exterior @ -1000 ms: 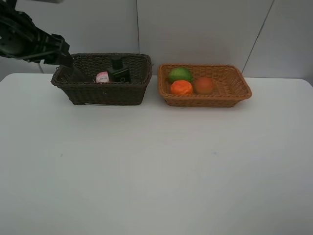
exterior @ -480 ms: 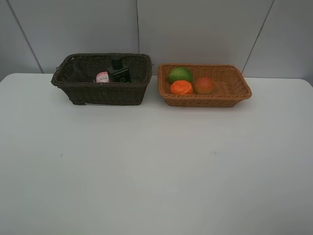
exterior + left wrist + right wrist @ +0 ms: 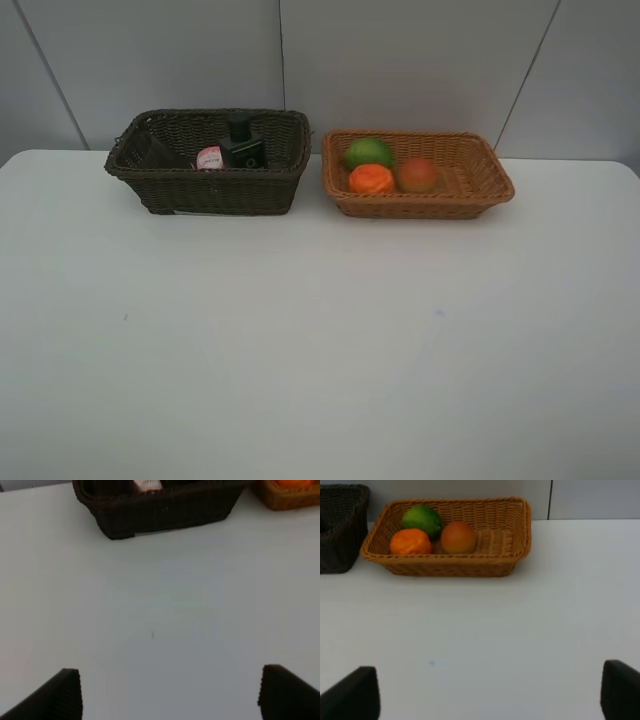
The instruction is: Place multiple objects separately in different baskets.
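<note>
The dark brown basket [image 3: 220,190] stands at the back left. It holds the pink soap bottle [image 3: 209,157], the dark green bottle [image 3: 243,148] and a dim mauve cup [image 3: 157,152] at its left end. The orange-tan basket [image 3: 420,207] beside it holds the lime [image 3: 369,152], the tangerine [image 3: 371,178] and the peach [image 3: 418,174]. Neither gripper shows in the exterior view. My left gripper [image 3: 170,695] is open and empty over bare table, well short of the dark basket [image 3: 165,512]. My right gripper [image 3: 487,695] is open and empty, well short of the tan basket [image 3: 445,567].
The white table [image 3: 320,340] runs wide in front of both baskets. A grey panelled wall [image 3: 400,60] stands right behind them. The two baskets sit close together with a narrow gap.
The left arm, which reached at the dark basket's left end a second ago, has drawn back out of the exterior view. The baskets and objects have not moved.
</note>
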Motion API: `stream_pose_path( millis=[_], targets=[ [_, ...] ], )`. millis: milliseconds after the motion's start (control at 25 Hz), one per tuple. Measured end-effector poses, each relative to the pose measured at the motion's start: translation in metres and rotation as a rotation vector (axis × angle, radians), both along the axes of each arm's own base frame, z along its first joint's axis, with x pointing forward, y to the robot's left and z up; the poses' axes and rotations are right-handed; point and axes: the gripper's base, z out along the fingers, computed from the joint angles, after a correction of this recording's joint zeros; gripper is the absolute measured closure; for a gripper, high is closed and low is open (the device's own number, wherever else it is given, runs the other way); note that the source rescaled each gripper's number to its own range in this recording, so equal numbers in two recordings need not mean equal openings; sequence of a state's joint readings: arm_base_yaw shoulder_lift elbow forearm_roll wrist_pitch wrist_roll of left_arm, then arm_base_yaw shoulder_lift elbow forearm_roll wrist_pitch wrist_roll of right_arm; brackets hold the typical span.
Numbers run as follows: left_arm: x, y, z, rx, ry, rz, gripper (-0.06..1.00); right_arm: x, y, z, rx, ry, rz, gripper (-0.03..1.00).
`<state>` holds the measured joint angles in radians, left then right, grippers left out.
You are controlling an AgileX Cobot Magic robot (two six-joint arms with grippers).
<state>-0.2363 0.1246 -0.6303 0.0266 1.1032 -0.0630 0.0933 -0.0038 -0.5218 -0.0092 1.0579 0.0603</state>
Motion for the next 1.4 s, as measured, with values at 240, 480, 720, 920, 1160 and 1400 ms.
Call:
stream_pose_path(
  millis=[240,480,720,920,1160,1400],
  targets=[
    [-0.006,0.002,-0.027,-0.001,-0.014,-0.001,0.02,0.000,0.000,0.000,0.000,0.000,0.000,0.10],
    [-0.004,0.001,-0.032,-0.004,-0.031,-0.002,0.02,0.000,0.000,0.000,0.000,0.000,0.000,0.10],
    [-0.004,0.001,-0.032,-0.004,-0.032,-0.002,0.02,0.000,0.000,0.000,0.000,0.000,0.000,0.10],
    [-0.006,0.001,-0.032,-0.006,-0.044,0.013,0.02,0.000,0.000,0.000,0.000,0.000,0.000,0.10],
    [-0.006,0.000,-0.032,-0.007,-0.044,0.109,0.02,0.000,0.000,0.000,0.000,0.000,0.000,0.10],
    [-0.006,-0.001,-0.032,-0.005,-0.044,0.179,0.02,0.000,0.000,0.000,0.000,0.000,0.000,0.10]
  ],
)
